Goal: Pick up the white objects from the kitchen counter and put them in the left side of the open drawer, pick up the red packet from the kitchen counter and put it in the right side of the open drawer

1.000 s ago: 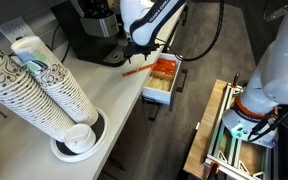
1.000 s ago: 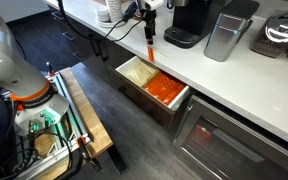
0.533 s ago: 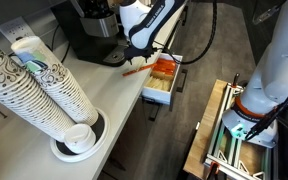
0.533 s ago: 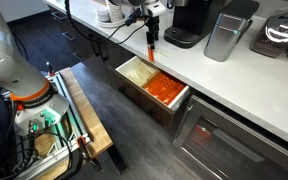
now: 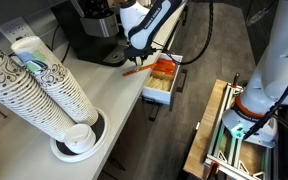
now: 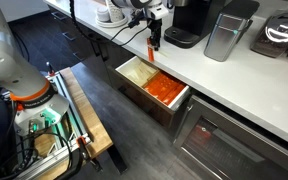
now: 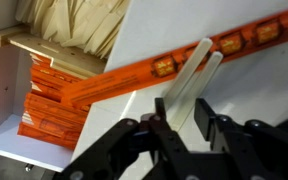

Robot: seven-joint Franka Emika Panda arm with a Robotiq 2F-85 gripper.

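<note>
End effector (image 7: 184, 106) at white sticks (image 7: 192, 78), near tabletop (image 7: 234, 110) front edge.
Jaws straddle both sticks, far ends meeting red packet (image 7: 124, 78); clamped or not, cannot tell.

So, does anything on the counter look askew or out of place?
Yes. The red packet lies slanted on the counter, with one end near the edge above the drawer. The white sticks lie across it, under the pincer, so lifting them might disturb it.
</note>
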